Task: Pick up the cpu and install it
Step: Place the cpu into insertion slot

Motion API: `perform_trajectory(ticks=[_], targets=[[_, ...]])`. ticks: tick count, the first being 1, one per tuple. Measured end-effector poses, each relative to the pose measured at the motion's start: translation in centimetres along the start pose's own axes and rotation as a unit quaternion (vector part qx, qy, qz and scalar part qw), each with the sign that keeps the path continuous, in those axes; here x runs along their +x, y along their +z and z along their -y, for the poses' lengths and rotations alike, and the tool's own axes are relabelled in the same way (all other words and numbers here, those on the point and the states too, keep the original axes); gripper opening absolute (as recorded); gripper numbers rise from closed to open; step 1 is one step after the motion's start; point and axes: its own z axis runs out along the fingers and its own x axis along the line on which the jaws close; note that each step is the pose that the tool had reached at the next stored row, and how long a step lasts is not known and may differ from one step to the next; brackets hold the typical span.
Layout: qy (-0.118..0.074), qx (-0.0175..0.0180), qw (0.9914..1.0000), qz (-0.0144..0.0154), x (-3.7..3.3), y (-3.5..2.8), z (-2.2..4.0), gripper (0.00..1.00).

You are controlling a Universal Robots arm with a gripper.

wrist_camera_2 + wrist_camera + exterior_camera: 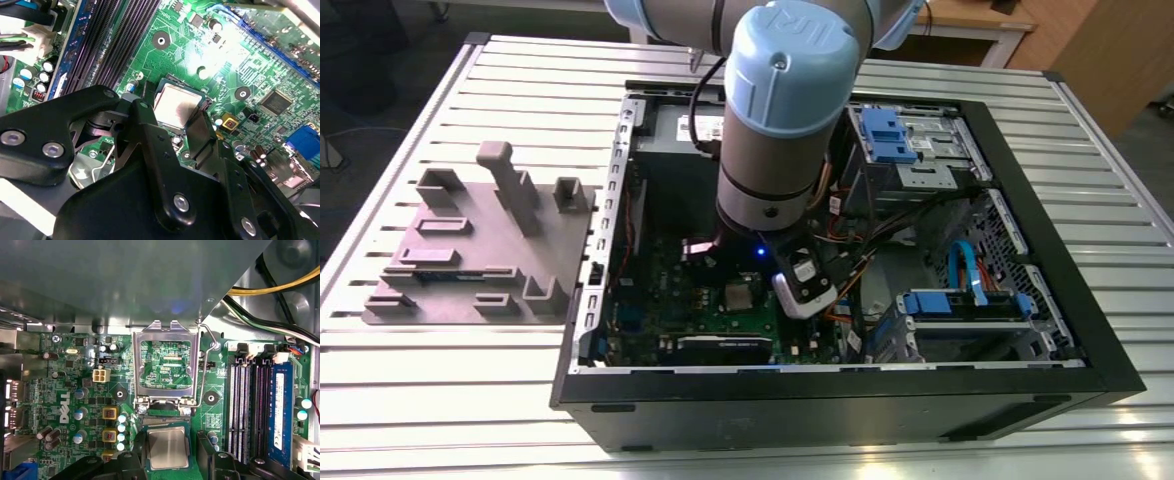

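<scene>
- Between the fingers (150,135) of the gripper (171,112) lies the cpu (168,449), flat, silver top up.
- Jaws are closed on the cpu: one black finger on each side of the chip. It is clamped.
- Cpu is held just above the socket (165,421), not yet in it.
- Load plate (137,365) is flipped open and lies back just beyond the socket; green board shows thru its window.
- Wire lever (199,380) runs along one edge of the plate, unlatched.
- Memory slots (245,410) run beside the socket; one blue memory stick (281,405) is in the slot farthest from it.
- All of this is on the green motherboard (75,390), w/ caps and yellow chokes on the socket's other side.
- Yellow and black cables (280,287) cross the metal wall past the slots.
- Exterior view: arm (781,100) reaches straight down into the open pc case (854,400), wrist low over the board near the case's middle.
- Blue drive brackets (887,135) sit on the exterior view's right inside the case.
- Case lies on its side on a slatted metal table (454,400).
- Grey fixture block (480,250) w/ upright posts stands on the table at the exterior view's left, just beside the case.
</scene>
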Motion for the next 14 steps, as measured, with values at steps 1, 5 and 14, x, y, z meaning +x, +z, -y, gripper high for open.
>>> perform_trajectory(ticks=[1, 5, 14], targets=[[0.000, 0.0000, 1.00000, 0.0001, 0.00, 0.04, 0.00, 0.52], [0.000, 0.0001, 1.00000, 0.0003, -0.01, 0.17, 0.01, 0.52], [0.000, 0.0000, 1.00000, 0.0003, -0.01, 0.23, 0.01, 0.52]])
